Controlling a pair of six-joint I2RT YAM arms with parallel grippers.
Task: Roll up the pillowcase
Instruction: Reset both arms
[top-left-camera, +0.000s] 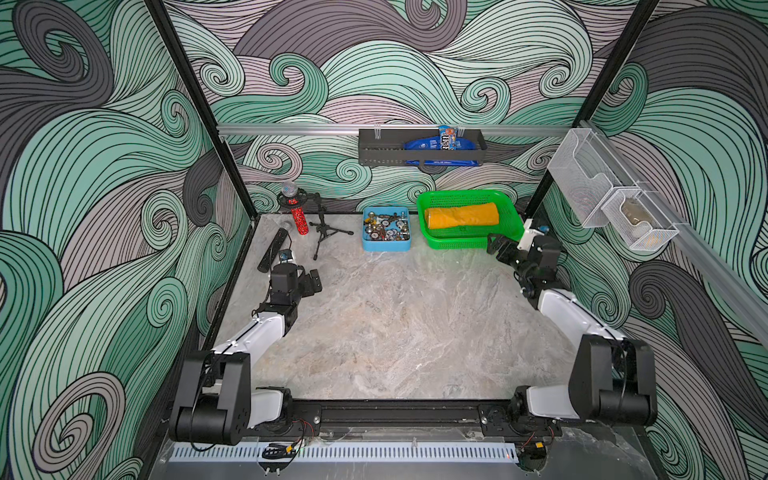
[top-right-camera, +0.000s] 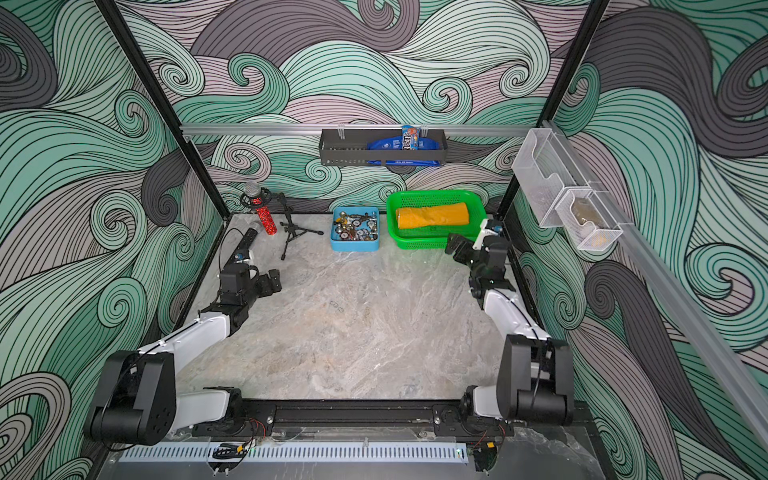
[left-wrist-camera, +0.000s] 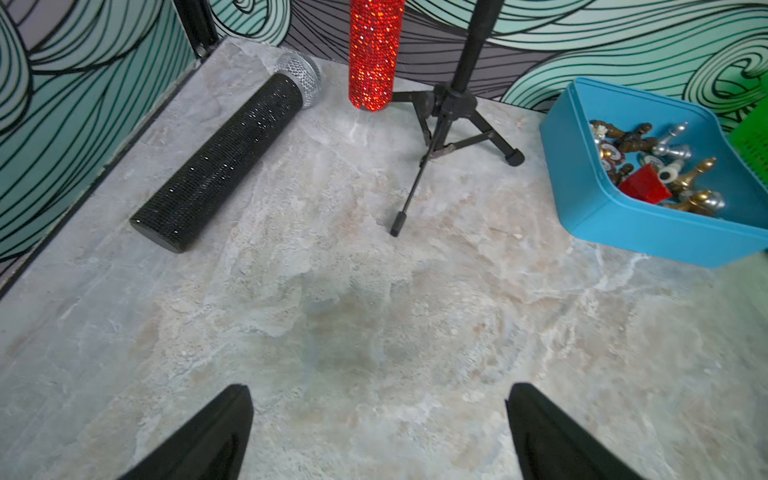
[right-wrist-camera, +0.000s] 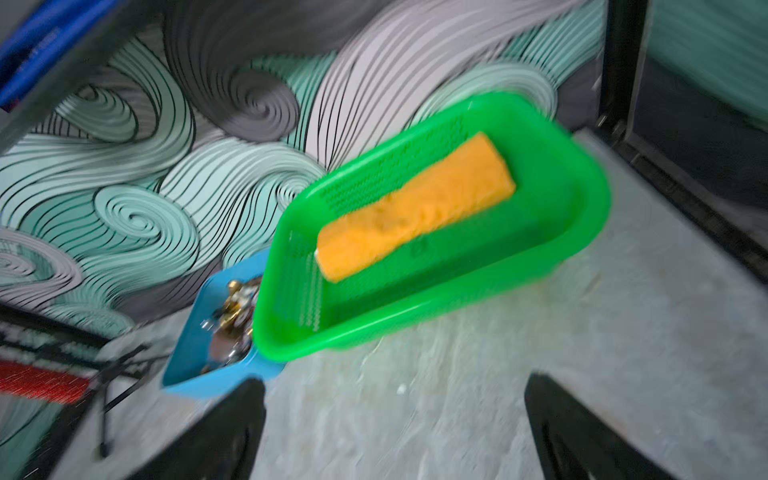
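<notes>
Your left arm rises from its near-left base with the elbow folded and the forearm reaching far along the left side. Your left gripper points forward, toward the far wall. Its jaws are spread wide, with nothing between the fingers.

Your right arm extends from the near-right base toward the far right. Your right gripper points far-left, jaws likewise wide apart and empty; its fingers appear blurred in the wrist view. The two grippers stand well apart.

The rolled pillowcase is blurred (print hidden).
</notes>
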